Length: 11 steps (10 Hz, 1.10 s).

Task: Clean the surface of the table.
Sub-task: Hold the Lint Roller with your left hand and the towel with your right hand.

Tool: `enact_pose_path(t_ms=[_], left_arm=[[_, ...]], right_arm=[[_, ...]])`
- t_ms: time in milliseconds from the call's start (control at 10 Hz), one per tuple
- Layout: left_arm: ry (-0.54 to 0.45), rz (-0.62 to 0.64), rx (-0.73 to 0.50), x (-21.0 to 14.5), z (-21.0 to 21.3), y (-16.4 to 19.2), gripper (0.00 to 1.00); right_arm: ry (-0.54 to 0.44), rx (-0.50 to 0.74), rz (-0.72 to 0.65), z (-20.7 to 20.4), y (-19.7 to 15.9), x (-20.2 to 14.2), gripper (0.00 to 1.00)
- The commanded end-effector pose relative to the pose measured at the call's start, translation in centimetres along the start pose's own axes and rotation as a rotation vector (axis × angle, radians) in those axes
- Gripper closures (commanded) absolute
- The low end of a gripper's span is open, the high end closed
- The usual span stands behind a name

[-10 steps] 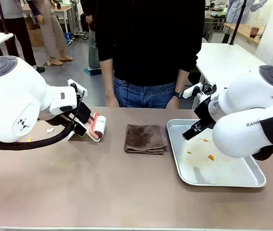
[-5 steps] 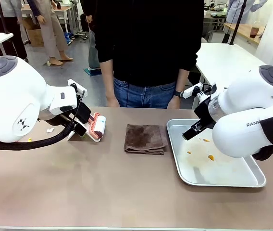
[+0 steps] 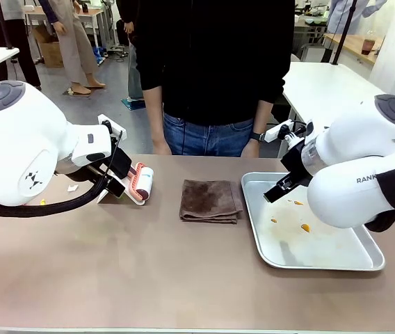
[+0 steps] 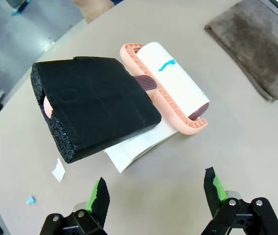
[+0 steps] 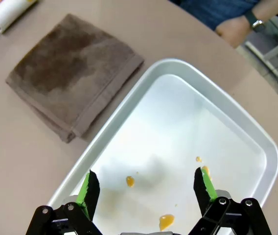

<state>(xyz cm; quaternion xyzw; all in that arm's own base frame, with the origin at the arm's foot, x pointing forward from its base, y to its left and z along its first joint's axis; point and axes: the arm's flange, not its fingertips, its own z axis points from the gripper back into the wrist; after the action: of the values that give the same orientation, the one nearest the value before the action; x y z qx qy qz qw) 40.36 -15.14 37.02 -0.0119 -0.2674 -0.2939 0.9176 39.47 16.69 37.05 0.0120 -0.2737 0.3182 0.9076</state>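
- The tabletop [image 3: 149,271] spans the whole front view, from the near edge under the camera to the far edge where a person [image 3: 211,69] stands.
- We judge it stiff, heavy and fixed, with a smooth matte face. It is nothing to take hold of, so the grip belongs on a cleaning tool drawn across it.
- A lint roller [image 4: 171,81] lies near the far edge toward the left corner. Its thick black foam handle [image 4: 95,105] looks soft and squeezable, and we think it the best place to clamp.
- A folded brown cloth [image 3: 210,200] lies at the middle of the far edge. It looks limp and light, and we would pinch it at a folded border.
- Small scraps [image 4: 58,170] sit on the tabletop by the left edge, so we judge the cleaning still to do.
- A metal tray [image 5: 144,83] sits toward the right edge with orange bits [image 5: 129,181] in it.
- The left fingers [image 4: 101,195] stand apart and empty, hovering just short of the foam handle.
- The right fingers [image 5: 91,188] stand apart and empty above the tray.
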Motion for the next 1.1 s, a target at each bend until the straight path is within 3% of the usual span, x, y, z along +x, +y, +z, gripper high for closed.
enact_pose_path(t_ms=[0, 300, 500, 700, 1000], left_arm=[[0.000, -0.001, 0.000, 0.0, 0.0, 0.0, 0.00], [0.000, 0.000, 0.000, 0.0, 0.0, 0.0, 0.00], [-0.037, -0.017, -0.075, -0.5, 3.4, 0.9, 0.00], [0.049, 0.066, -0.089, -0.9, 8.3, 2.8, 0.00], [0.100, 0.188, -0.155, -3.2, 15.2, 5.9, 0.00]], right_arm=[[-0.001, 0.000, -0.001, 0.0, 0.0, 0.0, 0.00], [0.000, 0.000, 0.000, 0.0, 0.0, 0.0, 0.00], [0.087, 0.043, -0.052, 2.3, 0.1, 0.8, 0.00], [0.086, 0.060, -0.119, 7.5, -0.9, 1.1, 0.00], [0.034, 0.258, -0.278, 17.0, -2.9, -1.5, 0.00]])
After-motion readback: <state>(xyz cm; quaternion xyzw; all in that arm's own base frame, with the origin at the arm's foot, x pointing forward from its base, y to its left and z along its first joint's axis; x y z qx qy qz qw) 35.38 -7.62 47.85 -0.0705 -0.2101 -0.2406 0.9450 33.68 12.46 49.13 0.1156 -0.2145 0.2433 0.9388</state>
